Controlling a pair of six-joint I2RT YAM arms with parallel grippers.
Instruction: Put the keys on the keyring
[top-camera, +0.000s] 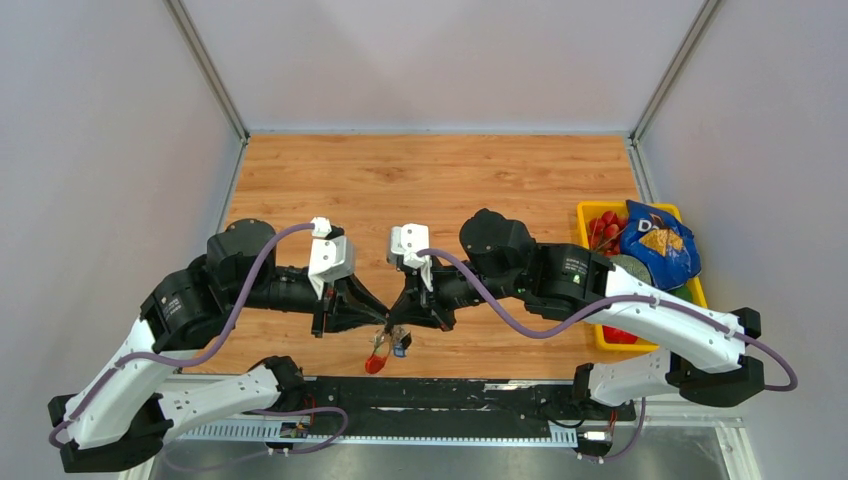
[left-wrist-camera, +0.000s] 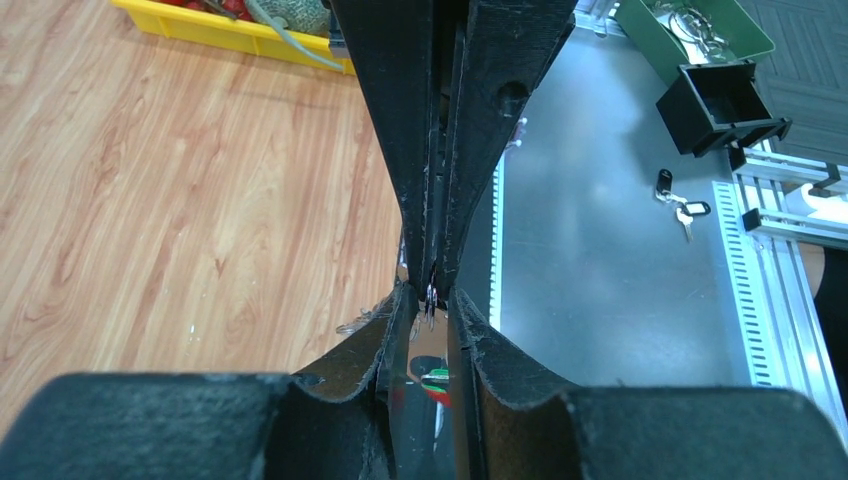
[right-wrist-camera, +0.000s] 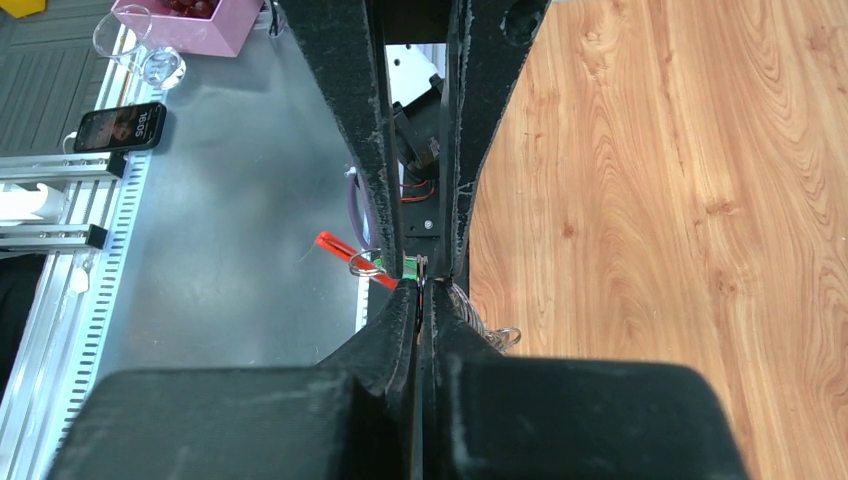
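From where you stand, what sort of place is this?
Probably a robot test cell in a lab. Plain grey wall panels enclose a wooden tabletop, a yellow bin holds assorted items, and a slotted aluminium rail runs along the metal bench.

In the right wrist view, at ten o'clock, a phone (right-wrist-camera: 120, 127) lying on the metal surface shows a clock on its screen: it begins "18:", and the last digits are blurred. In the top view, at three o'clock, a blue snack bag (top-camera: 658, 243) shows a white "D"; the remainder cannot be read.
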